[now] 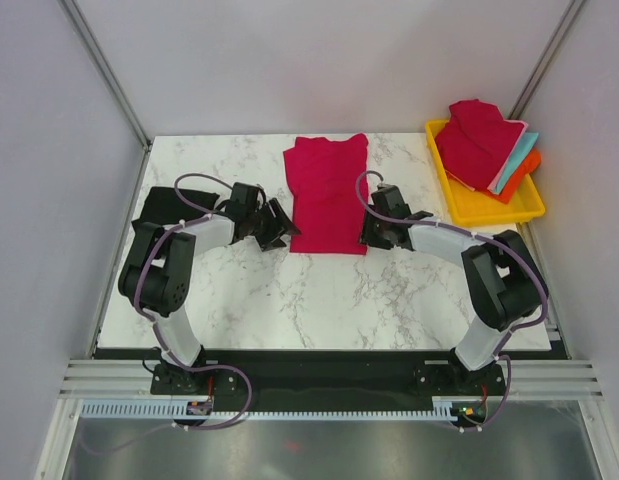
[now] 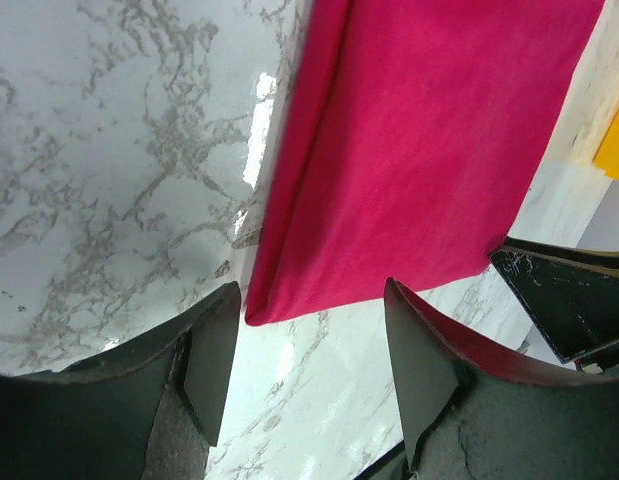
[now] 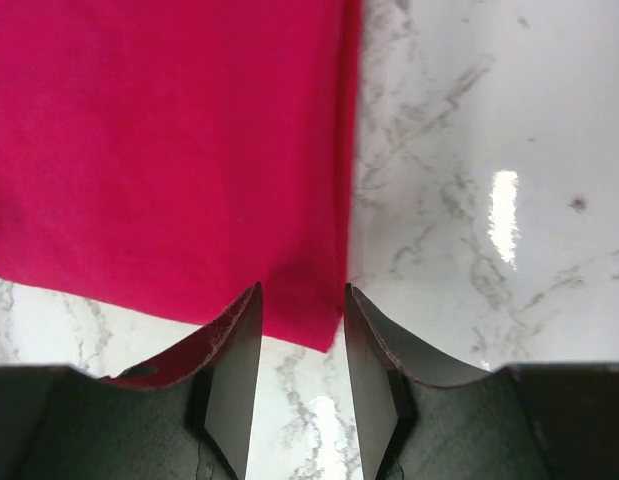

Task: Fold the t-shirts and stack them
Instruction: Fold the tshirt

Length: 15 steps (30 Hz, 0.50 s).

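A crimson t-shirt [image 1: 329,195] lies folded into a long strip on the middle of the marble table. My left gripper [image 1: 277,228] stands open just off its near left corner. In the left wrist view that gripper [image 2: 309,370] has bare marble between its fingers, and the shirt's [image 2: 419,150] corner lies just ahead. My right gripper [image 1: 374,232] is open at the near right corner. In the right wrist view the shirt's [image 3: 169,150] corner lies between the gripper's [image 3: 299,370] fingers, ungripped. A black t-shirt [image 1: 161,205] lies at the left behind my left arm.
A yellow tray [image 1: 494,210] stands at the back right, holding a crimson shirt [image 1: 476,140] piled over a teal one [image 1: 517,160] and an orange one [image 1: 526,180]. Grey walls and metal posts enclose the table on three sides.
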Available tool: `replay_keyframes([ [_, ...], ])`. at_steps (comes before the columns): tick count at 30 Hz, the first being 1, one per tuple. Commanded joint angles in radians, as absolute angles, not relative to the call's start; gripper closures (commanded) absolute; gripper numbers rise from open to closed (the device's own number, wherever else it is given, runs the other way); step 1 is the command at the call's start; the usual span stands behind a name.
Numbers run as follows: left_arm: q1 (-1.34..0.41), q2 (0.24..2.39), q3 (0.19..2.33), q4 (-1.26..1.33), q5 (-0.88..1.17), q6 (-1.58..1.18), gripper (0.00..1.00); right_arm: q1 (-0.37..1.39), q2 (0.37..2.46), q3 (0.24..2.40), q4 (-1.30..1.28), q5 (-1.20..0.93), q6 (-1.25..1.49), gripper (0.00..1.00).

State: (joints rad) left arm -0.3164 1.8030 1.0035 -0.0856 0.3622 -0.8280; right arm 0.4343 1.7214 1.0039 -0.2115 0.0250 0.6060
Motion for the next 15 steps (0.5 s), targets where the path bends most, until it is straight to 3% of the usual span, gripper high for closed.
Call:
replay_keyframes([
  [1, -0.322, 1.807, 1.022, -0.031, 0.39, -0.769, 0.34, 0.462, 1.692, 1.016, -0.127, 0.067, 0.609, 0.55],
  [7, -0.324, 1.822, 1.051, -0.067, 0.376, -0.746, 0.43, 0.462, 1.724, 1.035, -0.15, 0.09, 0.615, 0.57],
  [11, -0.325, 1.824, 1.058, -0.069, 0.373, -0.735, 0.56, 0.462, 1.72, 1.04, -0.15, 0.103, 0.612, 0.57],
  [15, -0.325, 1.836, 1.065, -0.071, 0.368, -0.732, 0.57, 0.462, 1.729, 1.046, -0.153, 0.121, 0.603, 0.58],
])
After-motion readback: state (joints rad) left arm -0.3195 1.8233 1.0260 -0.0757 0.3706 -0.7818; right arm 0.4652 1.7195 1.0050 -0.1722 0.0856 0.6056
